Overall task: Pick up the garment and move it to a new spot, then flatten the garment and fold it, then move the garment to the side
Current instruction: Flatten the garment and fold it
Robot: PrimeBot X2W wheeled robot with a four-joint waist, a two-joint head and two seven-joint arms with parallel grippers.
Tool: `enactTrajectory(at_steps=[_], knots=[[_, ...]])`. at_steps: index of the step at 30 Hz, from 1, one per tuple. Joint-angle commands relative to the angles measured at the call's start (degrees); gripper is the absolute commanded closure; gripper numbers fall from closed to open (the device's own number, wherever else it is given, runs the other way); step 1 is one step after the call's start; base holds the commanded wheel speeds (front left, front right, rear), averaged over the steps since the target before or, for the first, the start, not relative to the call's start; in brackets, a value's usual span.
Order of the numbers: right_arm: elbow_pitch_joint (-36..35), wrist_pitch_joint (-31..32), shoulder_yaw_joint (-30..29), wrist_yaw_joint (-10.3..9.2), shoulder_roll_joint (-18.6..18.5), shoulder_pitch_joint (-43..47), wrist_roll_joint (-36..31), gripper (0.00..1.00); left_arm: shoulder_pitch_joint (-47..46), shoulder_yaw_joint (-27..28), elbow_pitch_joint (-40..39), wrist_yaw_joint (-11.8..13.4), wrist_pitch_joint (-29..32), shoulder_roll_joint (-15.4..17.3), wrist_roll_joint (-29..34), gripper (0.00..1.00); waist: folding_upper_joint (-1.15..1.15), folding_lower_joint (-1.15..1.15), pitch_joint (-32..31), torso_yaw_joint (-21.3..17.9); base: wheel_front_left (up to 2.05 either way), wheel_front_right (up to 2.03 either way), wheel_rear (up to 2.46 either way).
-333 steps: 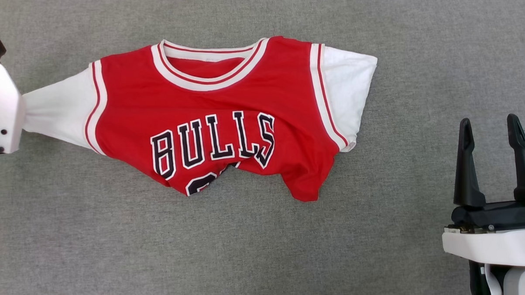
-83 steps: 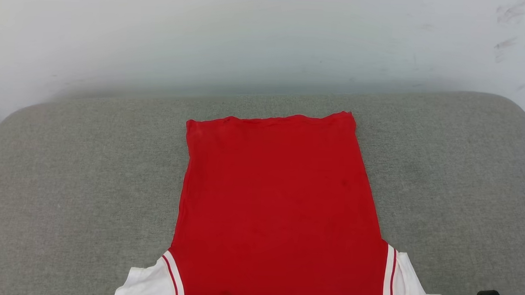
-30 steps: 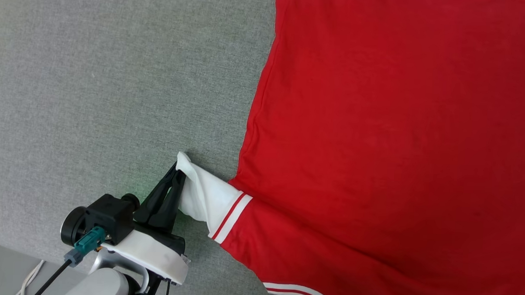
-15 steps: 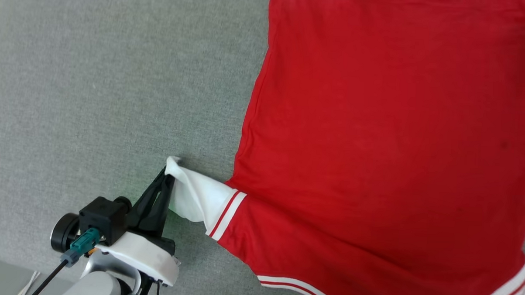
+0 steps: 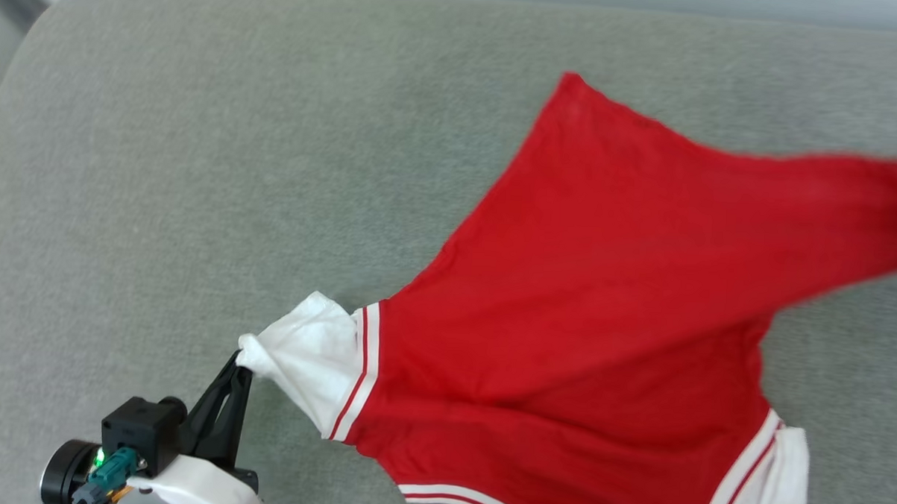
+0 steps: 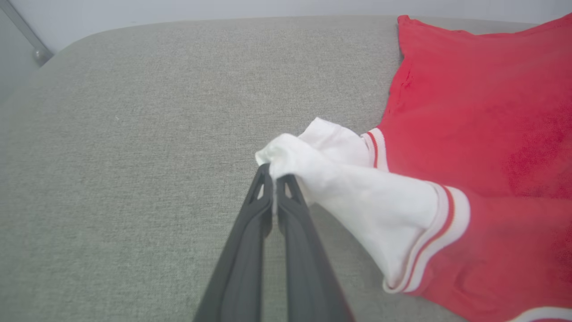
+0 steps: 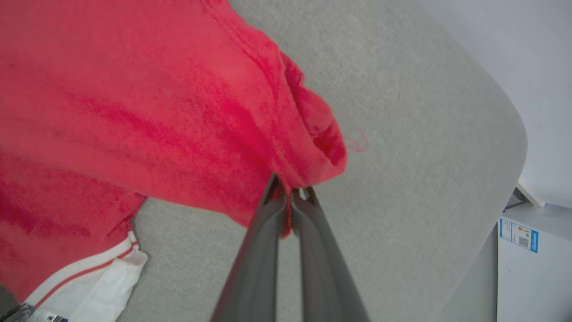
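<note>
Pinched tight, the left gripper [image 6: 273,173] holds the cuff of the white sleeve [image 6: 357,197]; the right gripper [image 7: 290,191] is closed on a bunched red hem corner [image 7: 324,150]. The jersey T-shirt [image 5: 603,302] stretches between them, plain back up, partly lifted off the grey cushion [image 5: 198,161]. It looks light, limp and stretchy, so seamed edges and corners are the safest holds. Its long axis runs from the shoulders beside the left gripper to the hem, skewed toward the right gripper.
</note>
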Motion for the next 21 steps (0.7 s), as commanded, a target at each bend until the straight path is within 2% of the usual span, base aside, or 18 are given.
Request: enactTrajectory(at_steps=[1, 6, 10, 14, 20, 21], knots=[[-1.3, -0.5, 0.1, -0.02, -1.7, 3.1, 0.8, 1.0, 1.1, 0.3, -0.3, 0.5, 0.0, 0.4, -0.3, 1.0, 0.0, 0.0, -3.0, -3.2, 0.0, 0.0, 0.0], [-5.9, -2.8, -1.4, -0.02, -8.8, 17.1, 5.2, 1.0, 3.3, 0.8, -1.4, 1.5, 0.1, 1.5, -0.9, 1.0, 0.0, 0.0, -4.7, -5.2, 0.0, 0.0, 0.0], [-5.9, -6.9, -3.7, -0.02, -10.4, 30.2, 8.4, 1.0, 4.2, 1.1, -2.0, 1.9, 0.0, 1.9, -1.2, 1.0, 0.0, 0.0, -5.0, -6.3, 0.0, 0.0, 0.0], [-4.1, -11.1, -5.8, -0.02, -7.8, 41.5, 9.0, 1.0, 4.2, 1.1, -2.4, 1.8, 0.0, 2.2, -1.2, 1.0, 0.0, 0.0, -4.7, -6.6, 0.0, 0.0, 0.0], [0.5, -17.1, -10.1, -0.06, 0.9, 48.7, 3.9, 1.0, 3.4, 0.8, -2.3, 1.6, 0.2, 2.1, -1.0, 1.0, 0.0, 0.0, -4.1, -6.4, 0.0, 0.0, 0.0], [1.4, -17.2, -11.5, -0.07, 2.1, 48.9, 3.3, 0.68, 3.4, 0.8, -2.2, 1.6, 0.3, 2.1, -1.1, 1.0, 0.0, 0.0, -4.0, -6.4, 0.0, 0.0, 0.0]])
